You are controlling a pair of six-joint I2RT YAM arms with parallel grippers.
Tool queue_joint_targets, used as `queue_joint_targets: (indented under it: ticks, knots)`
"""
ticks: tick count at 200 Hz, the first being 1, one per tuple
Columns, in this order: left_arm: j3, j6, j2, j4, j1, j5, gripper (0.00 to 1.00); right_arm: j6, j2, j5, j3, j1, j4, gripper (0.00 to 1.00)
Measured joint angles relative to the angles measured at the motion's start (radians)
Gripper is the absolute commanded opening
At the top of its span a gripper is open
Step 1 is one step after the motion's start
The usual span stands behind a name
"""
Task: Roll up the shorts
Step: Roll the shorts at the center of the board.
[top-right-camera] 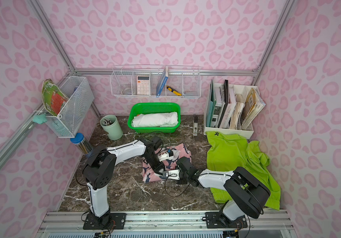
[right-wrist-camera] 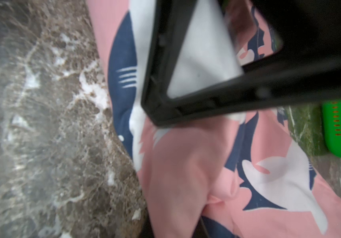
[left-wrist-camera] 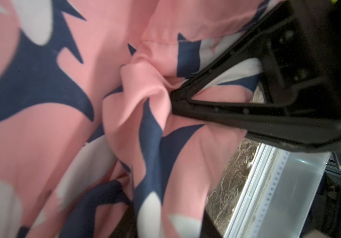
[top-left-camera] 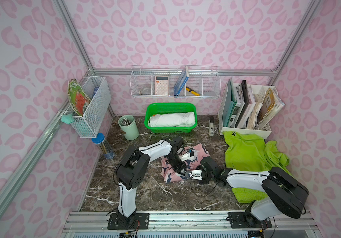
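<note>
The left gripper (left-wrist-camera: 151, 152) is seen with its jaws apart, and a bunched fold of the pink shorts (top-left-camera: 171, 177) lies between them. The right gripper (right-wrist-camera: 159, 125) is closed on the cloth's near right edge. The pink shorts are crumpled at the middle of the marble table (top-left-camera: 155, 191). The green shorts (top-left-camera: 246, 152) are heaped at the right, apart from them.

In both top views the wrists hide the fingertips of the left end effector (left-wrist-camera: 150, 152) and right end effector (right-wrist-camera: 153, 144). The right arm (top-left-camera: 248, 179) covers part of the lime green shorts (top-left-camera: 246, 154) toward 6 o'clock. The right wrist view is blurred; only one finger (right-wrist-camera: 186, 107) shows.
</note>
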Motion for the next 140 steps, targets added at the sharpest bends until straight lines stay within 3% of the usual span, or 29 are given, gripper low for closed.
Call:
queue_joint_targets:
  ticks: [18, 81, 140]
  knots:
    - [-0.021, -0.007, -0.042, 0.033, 0.001, -0.022, 0.67, 0.014, -0.014, -0.030, 0.017, -0.016, -0.057, 0.00]
    - [-0.158, -0.053, -0.263, 0.098, 0.008, -0.145, 0.70, 0.060, -0.034, -0.155, 0.097, -0.078, -0.262, 0.00]
    - [-0.352, -0.074, -0.583, 0.258, 0.024, -0.420, 0.72, 0.151, 0.135, -0.351, 0.340, -0.196, -0.528, 0.00]
